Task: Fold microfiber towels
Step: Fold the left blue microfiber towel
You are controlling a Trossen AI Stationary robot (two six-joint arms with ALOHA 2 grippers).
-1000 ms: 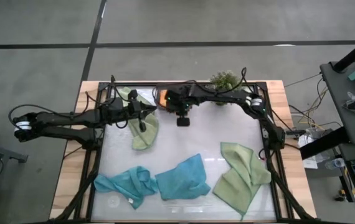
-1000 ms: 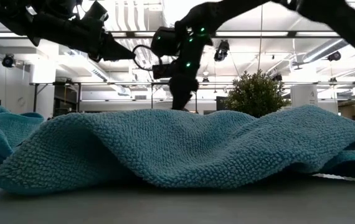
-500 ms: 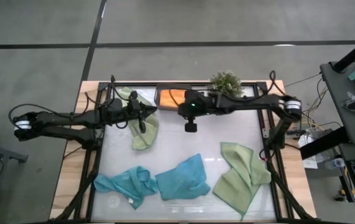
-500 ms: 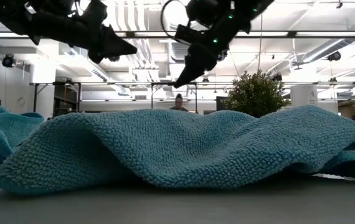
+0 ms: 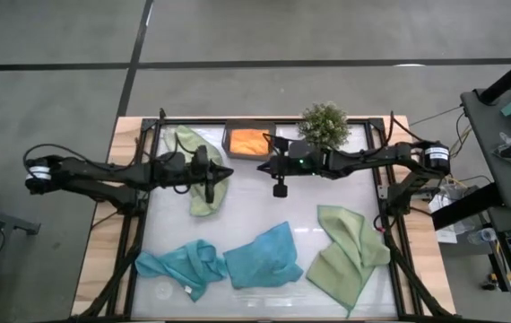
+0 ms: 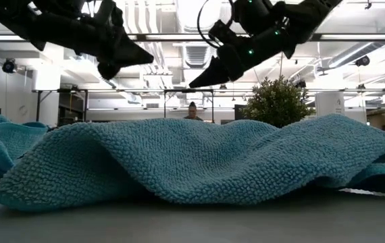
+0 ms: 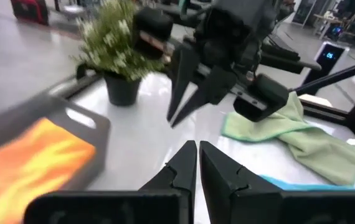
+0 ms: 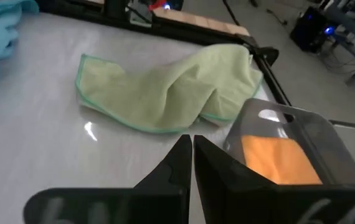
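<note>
The orange towel (image 5: 248, 141) lies in the dark grey tray (image 5: 229, 135) at the far edge. One sage green towel (image 5: 203, 184) lies crumpled at the far left, partly under my left arm. The other sage green towel (image 5: 350, 251) lies at the near right. Two teal towels (image 5: 179, 265) (image 5: 264, 256) lie crumpled near the front edge. My left gripper (image 5: 229, 170) and my right gripper (image 5: 260, 166) are both shut and empty. They hang above the table with their tips facing each other, just near of the tray.
A small potted plant (image 5: 324, 124) stands at the far edge, right of the tray. A black frame (image 5: 139, 224) runs around the white table top. Bare table shows in the middle between the far and near towels. A person shows far off in the room (image 6: 192, 111).
My right gripper has lifted away from the tray and drawn back toward the table's right. It has tipped from pointing down to nearly level. The orange towel now lies uncovered in the tray. My left gripper has moved a little toward the table's right.
</note>
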